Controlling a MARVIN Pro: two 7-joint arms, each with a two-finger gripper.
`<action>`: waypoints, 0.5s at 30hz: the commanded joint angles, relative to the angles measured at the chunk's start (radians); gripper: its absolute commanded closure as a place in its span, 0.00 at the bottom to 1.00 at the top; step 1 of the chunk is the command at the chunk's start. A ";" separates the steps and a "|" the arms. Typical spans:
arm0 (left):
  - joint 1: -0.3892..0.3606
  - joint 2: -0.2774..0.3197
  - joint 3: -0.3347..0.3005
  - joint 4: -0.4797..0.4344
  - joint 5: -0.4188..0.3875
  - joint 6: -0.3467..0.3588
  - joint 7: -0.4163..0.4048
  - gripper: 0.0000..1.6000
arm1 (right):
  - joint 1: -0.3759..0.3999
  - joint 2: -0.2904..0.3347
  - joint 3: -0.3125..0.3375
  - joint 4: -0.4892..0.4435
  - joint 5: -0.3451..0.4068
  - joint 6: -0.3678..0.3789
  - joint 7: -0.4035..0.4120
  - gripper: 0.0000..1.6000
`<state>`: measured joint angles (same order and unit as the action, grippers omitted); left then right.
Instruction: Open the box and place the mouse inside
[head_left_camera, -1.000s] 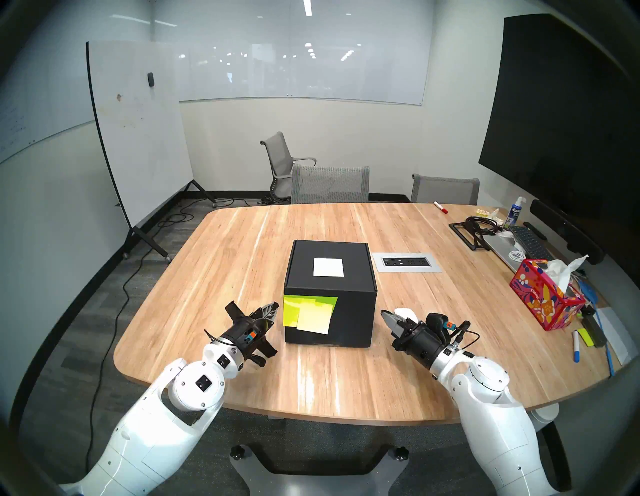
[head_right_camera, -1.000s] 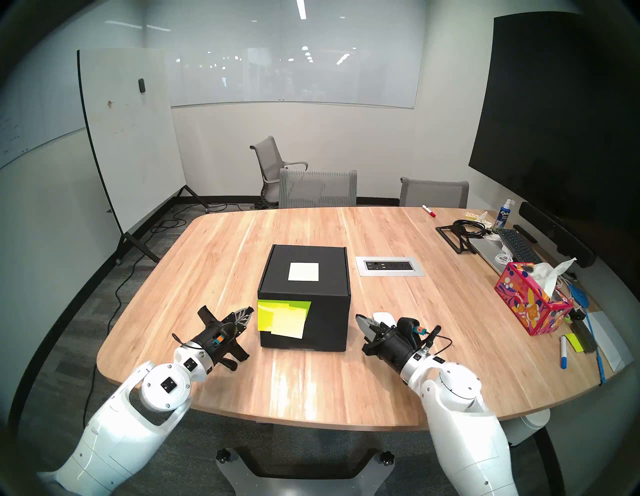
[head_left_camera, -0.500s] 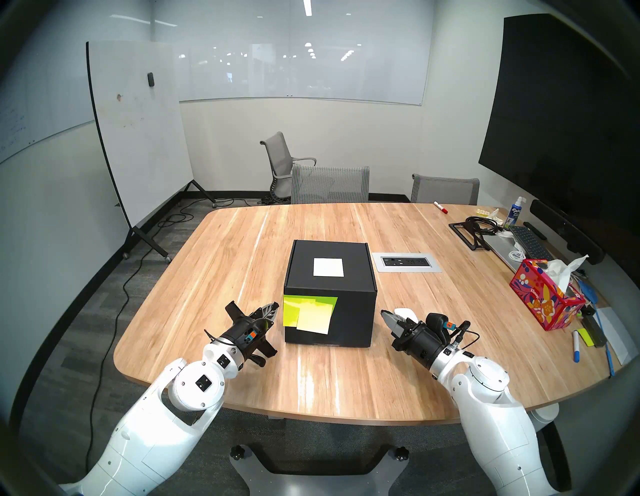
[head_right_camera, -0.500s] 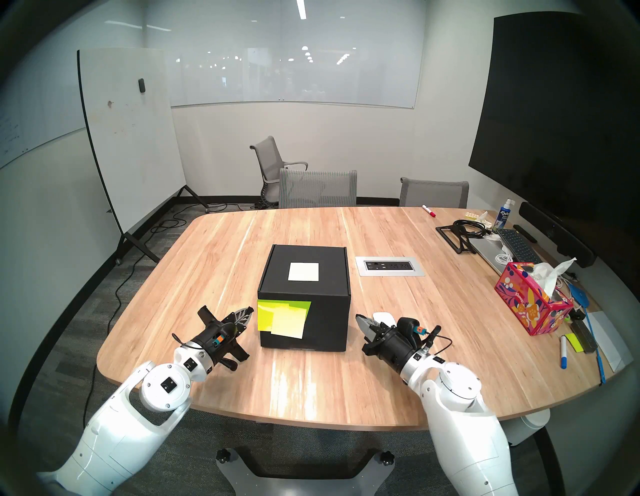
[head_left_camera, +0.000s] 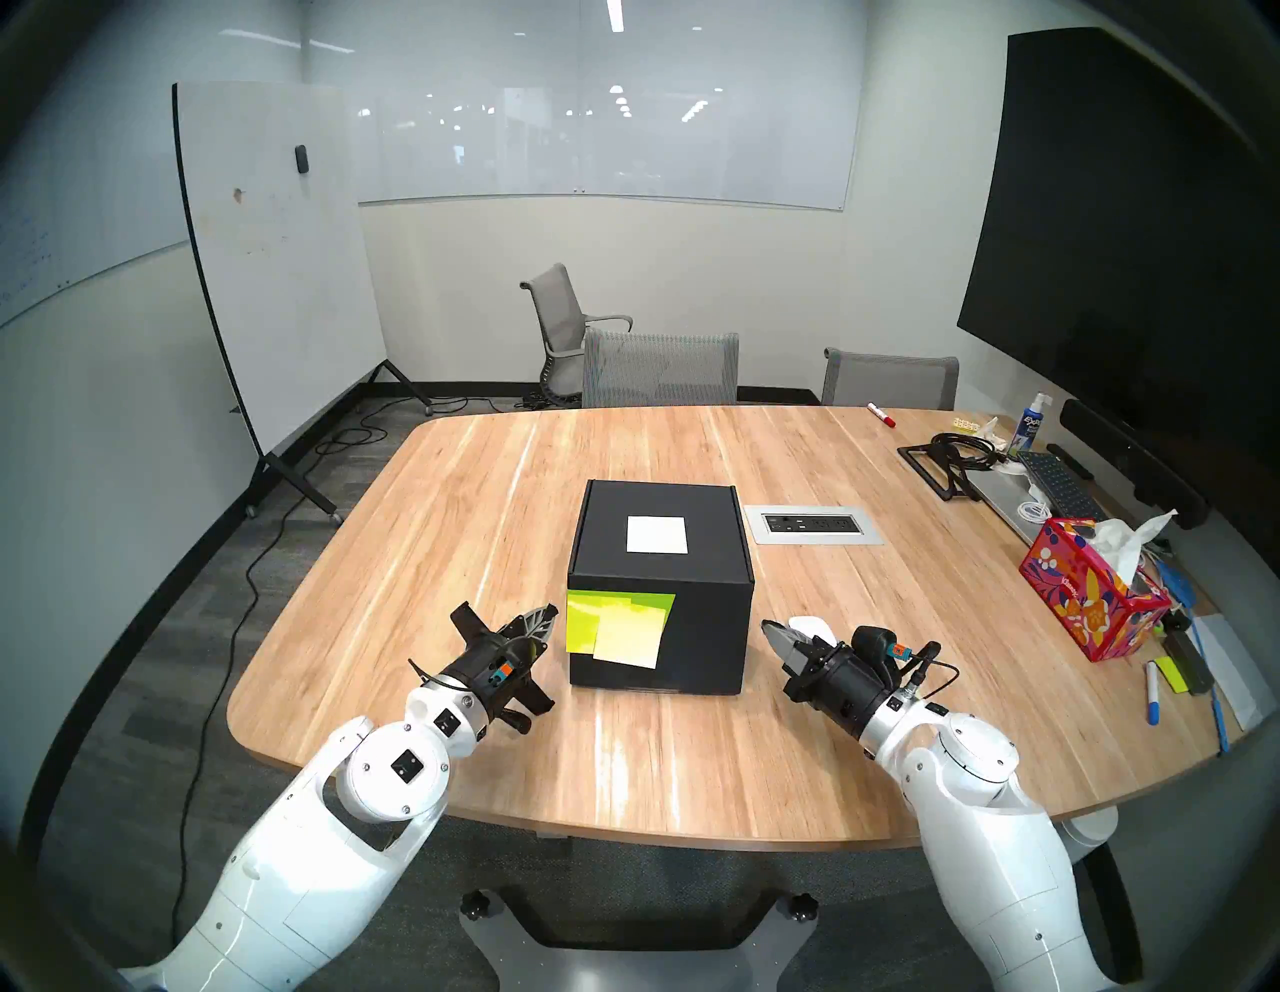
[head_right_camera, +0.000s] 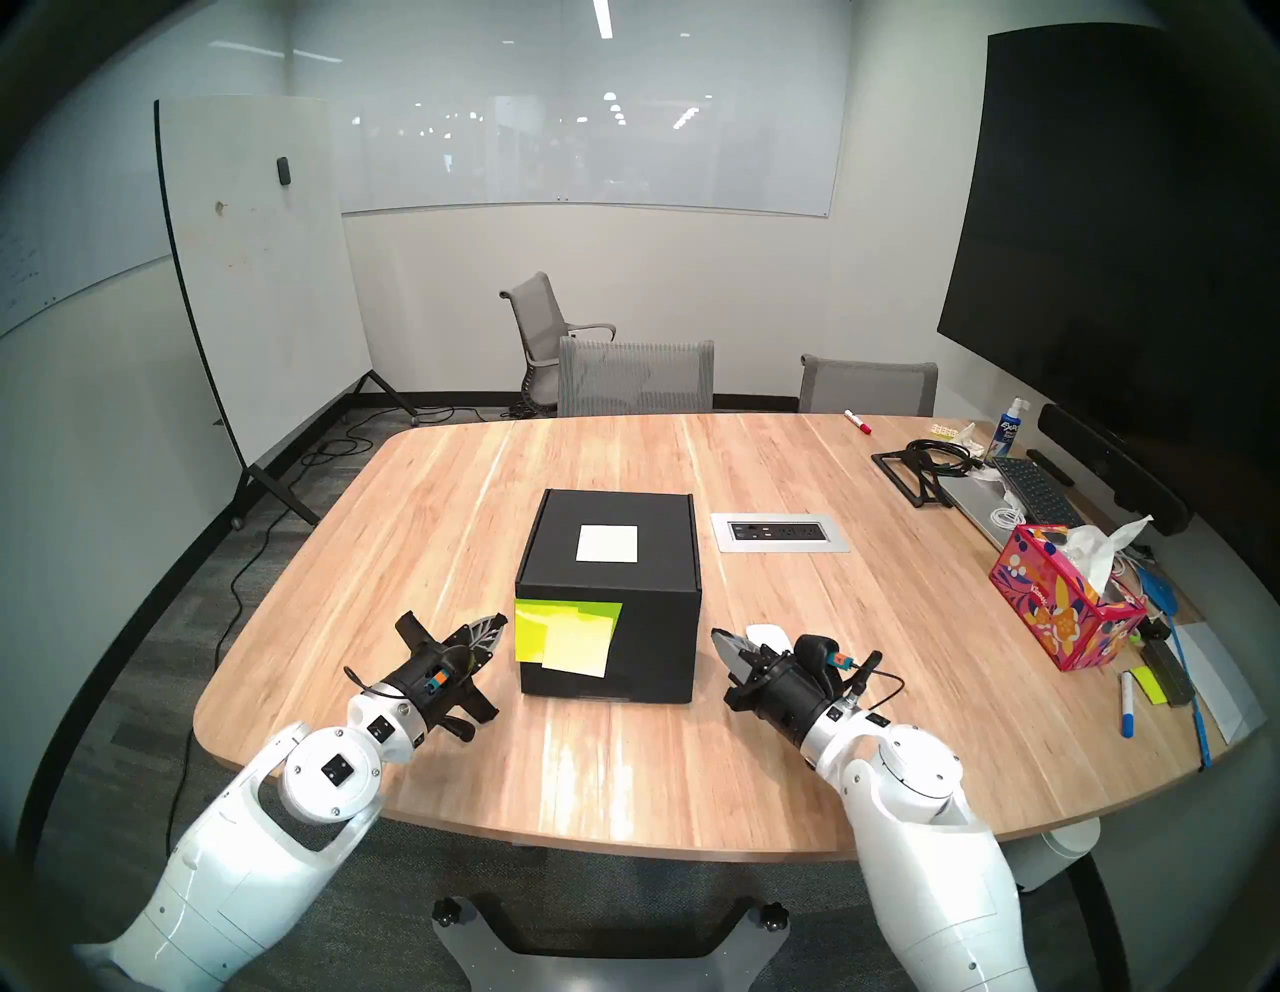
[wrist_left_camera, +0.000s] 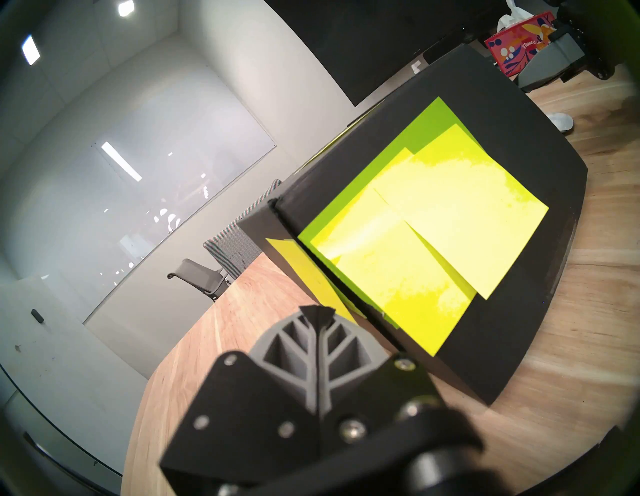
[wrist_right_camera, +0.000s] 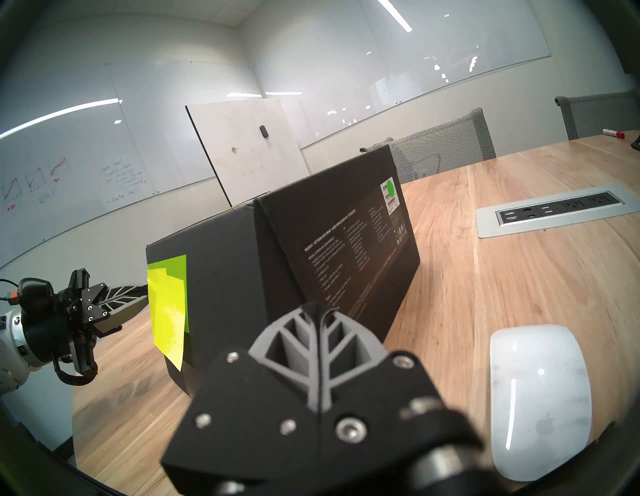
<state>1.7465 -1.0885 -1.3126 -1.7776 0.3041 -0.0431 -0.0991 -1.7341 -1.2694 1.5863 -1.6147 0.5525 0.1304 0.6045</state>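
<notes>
At table centre, we are flanking the closed black cardboard box (head_left_camera: 658, 596), left gripper (head_left_camera: 547, 618) and right gripper (head_left_camera: 767, 629) both pinched together, empty; the slippery white mouse (wrist_right_camera: 540, 398) is lying at the box's four o'clock, best pinched across its sides.

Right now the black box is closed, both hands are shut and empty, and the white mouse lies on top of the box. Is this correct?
One detail is wrong: the mouse is not on top of the box. It lies on the table beside the box, next to the right hand, as the right wrist view shows. The box is closed, and both hands, including the left hand, are shut and empty.
</notes>
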 joint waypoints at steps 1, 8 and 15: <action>-0.005 0.001 -0.001 -0.017 0.003 -0.005 0.002 1.00 | 0.011 0.002 -0.001 -0.015 -0.001 0.002 0.000 1.00; -0.005 0.001 -0.001 -0.017 0.003 -0.005 0.002 1.00 | 0.011 0.002 0.000 -0.015 -0.001 0.002 0.000 1.00; -0.005 0.001 -0.001 -0.017 0.003 -0.005 0.002 1.00 | 0.011 0.001 0.000 -0.015 -0.001 0.002 0.000 1.00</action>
<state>1.7465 -1.0885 -1.3126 -1.7776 0.3041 -0.0431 -0.0991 -1.7341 -1.2696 1.5865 -1.6147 0.5521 0.1305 0.6046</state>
